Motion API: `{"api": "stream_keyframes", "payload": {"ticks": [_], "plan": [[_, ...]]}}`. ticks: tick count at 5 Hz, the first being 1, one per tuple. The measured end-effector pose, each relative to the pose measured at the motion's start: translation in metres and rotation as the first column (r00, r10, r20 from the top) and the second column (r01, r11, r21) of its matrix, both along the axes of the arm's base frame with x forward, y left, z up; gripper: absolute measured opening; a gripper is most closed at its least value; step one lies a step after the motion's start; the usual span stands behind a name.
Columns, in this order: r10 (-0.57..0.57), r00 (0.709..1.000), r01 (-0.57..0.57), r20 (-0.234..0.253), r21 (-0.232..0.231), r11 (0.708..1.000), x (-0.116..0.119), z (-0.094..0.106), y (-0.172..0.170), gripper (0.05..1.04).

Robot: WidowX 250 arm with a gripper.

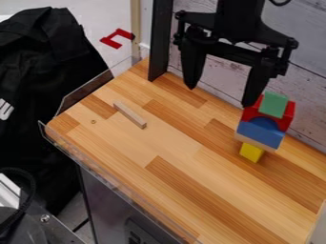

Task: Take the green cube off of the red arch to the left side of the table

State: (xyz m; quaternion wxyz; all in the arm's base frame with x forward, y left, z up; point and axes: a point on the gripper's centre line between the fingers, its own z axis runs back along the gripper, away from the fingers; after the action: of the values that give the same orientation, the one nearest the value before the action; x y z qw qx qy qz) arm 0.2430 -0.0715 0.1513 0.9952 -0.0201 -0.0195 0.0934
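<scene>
My gripper (219,97) hangs open over the back of the table, its two fingers wide apart with nothing between them. To its right stands a stack of blocks, with the green cube (274,105) on top. The cube rests on the red arch (288,117). Under the arch are a blue block (260,132), a thin wooden piece (256,143) and a yellow block (251,152) at the bottom. The right fingertip is close to the upper left of the stack in the view; whether it touches cannot be told.
A wooden stick (130,115) lies on the left part of the wooden table (185,167). A clear rim (115,176) runs along the front left edge. A black post (159,43) stands at the back left corner, and a whitish plank wall (226,78) is behind.
</scene>
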Motion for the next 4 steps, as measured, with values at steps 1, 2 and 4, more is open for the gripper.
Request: {"api": "stream_keyframes", "payload": {"ticks": [1,2,4], "plan": [[0.000,1.000,0.000,-0.025,0.007,1.000,-0.002,-0.007,0.000,1.000],[-0.096,0.995,0.096,-0.016,-0.005,0.995,0.011,-0.008,-0.013,1.000],[-0.145,0.989,0.145,0.002,-0.048,0.988,0.030,-0.008,-0.041,1.000]]}}
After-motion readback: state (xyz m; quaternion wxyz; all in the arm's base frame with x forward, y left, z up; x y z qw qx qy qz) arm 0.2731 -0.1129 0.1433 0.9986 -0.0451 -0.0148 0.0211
